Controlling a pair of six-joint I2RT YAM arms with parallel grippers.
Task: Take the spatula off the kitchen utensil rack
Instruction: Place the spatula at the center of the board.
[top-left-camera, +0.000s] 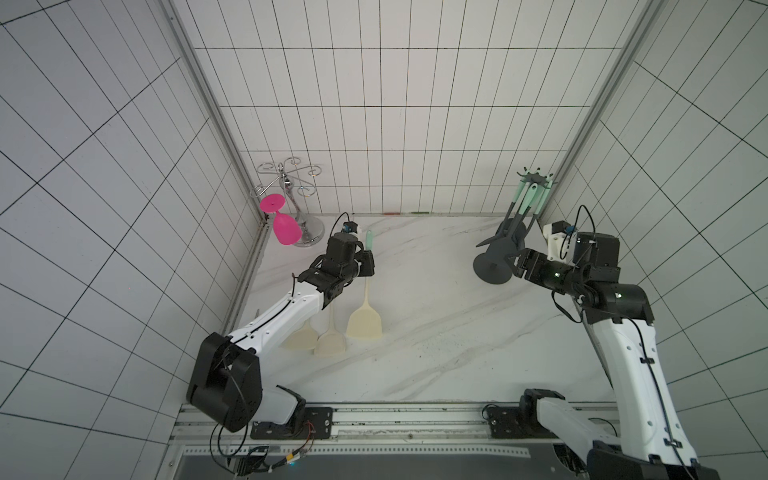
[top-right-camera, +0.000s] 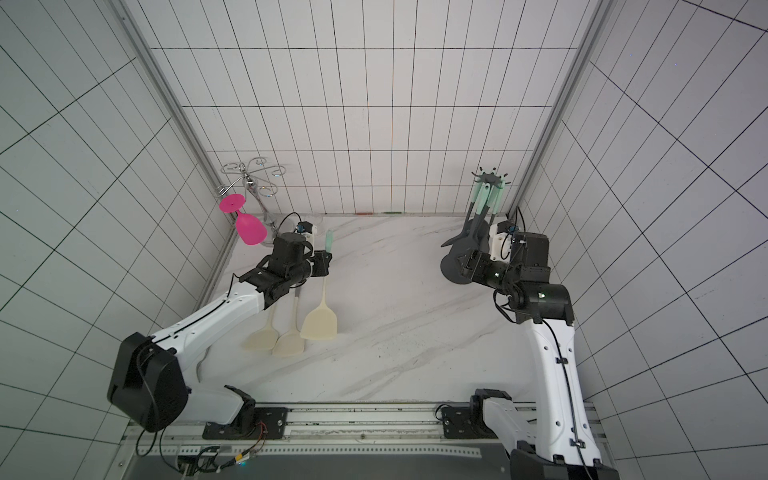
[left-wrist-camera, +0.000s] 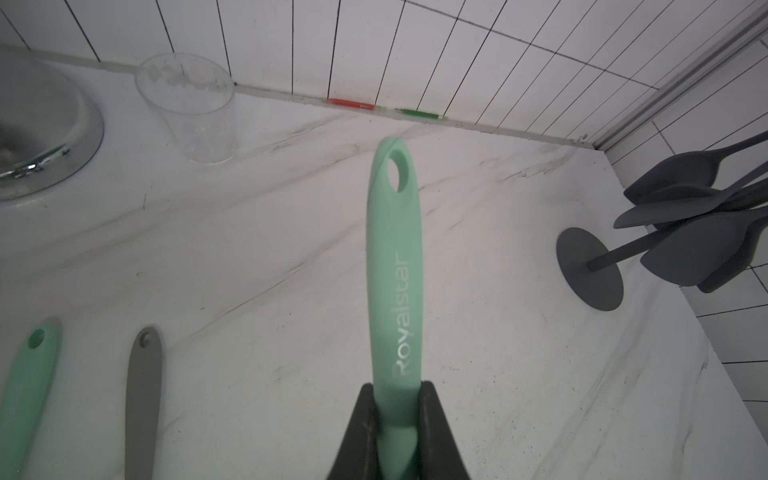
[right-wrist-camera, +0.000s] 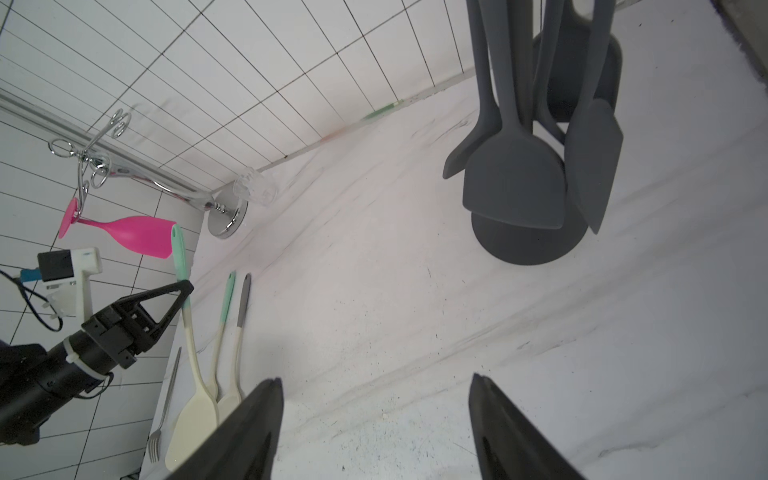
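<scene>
Over the 10 o'clock quarter of the table (top-left-camera: 436, 332) in both top views, the left gripper (left-wrist-camera: 397, 395) is pressed together on the mint handle of the spatula (top-left-camera: 365, 322). It pinches partway along, so the handle's end with its hanging hole sticks out past the fingertips. That spatula is clear of the kitchen utensil rack (top-left-camera: 489, 268), which stands well apart at 3 o'clock from it, in the table's 2 o'clock corner, with several grey-headed spatulas (right-wrist-camera: 513, 183) hanging from its hooks. The held spatula's long axis runs from 12 to 6, with the handle raised toward the back wall and the cream head low near the table; whether the head touches cannot be told. Two cream spatulas (top-left-camera: 330, 343) lie flat at its 8 o'clock, almost parallel. The right gripper (right-wrist-camera: 376, 378), jaws spread and empty, sits just beside the rack's base at its 3 o'clock and is the nearer arm to the rack. The lift-off looks done, so the coming move turns on laying the handle down along that 12-to-6 line without the head riding onto its neighbours.
</scene>
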